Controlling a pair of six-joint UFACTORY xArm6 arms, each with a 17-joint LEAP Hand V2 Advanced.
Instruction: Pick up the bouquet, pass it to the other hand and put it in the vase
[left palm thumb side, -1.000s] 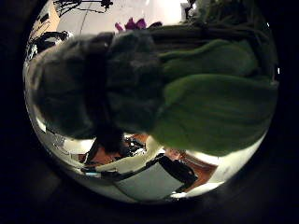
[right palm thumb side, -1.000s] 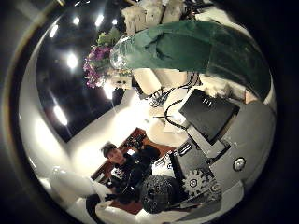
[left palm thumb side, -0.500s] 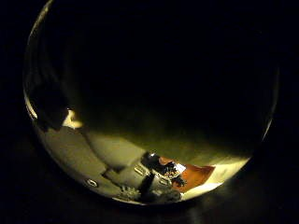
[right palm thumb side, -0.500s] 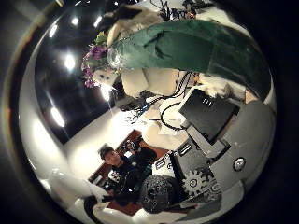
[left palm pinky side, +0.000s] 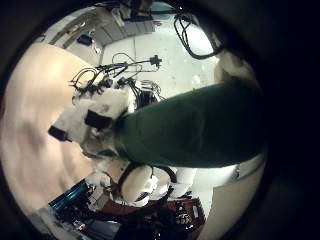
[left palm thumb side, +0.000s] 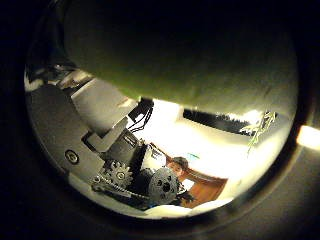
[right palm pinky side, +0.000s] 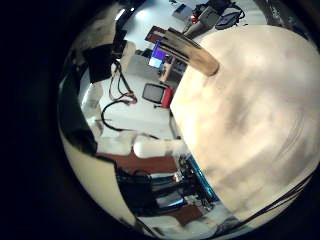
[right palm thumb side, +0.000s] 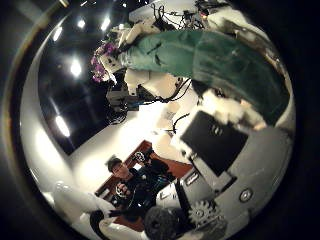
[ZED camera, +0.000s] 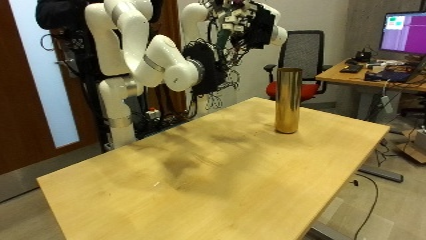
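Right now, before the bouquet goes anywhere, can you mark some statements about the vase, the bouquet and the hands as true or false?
1. The vase stands upright on the table. True.
2. The bouquet is already in the vase. False: the vase's mouth shows no flowers, and the palm views show the bouquet close to the palms.
3. The vase is gold. True.
4. One of the hands rests on the vase. False: in the outside view both are raised high above the table, apart from the vase.
5. The vase has fallen on its side near the table's middle. False: it stands upright near the table's far end.
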